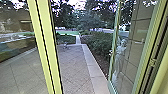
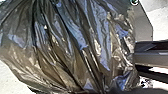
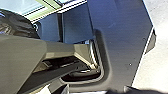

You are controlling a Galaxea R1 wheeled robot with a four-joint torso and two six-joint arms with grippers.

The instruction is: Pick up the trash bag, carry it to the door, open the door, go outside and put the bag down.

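Exit step, I'd judge: green-framed glass door (image 1: 130, 53) open onto grey paved yard (image 1: 72, 66), shiny black plastic trash bag (image 2: 75, 50) at the left wrist, can't tell either tool's state; next move wants slow, centred driving, bag clear of yellow-green upright post (image 1: 46, 50).

Trash bag (image 2: 75, 50): black, glossy plastic, creased, bulging, beside the robot's base (image 3: 122, 50). Door (image 1: 130, 57): glazed, pale-framed, open, ahead of the base.

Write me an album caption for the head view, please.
Past a yellow-green frame, pale paving stretches toward dark hedges and shady trees.
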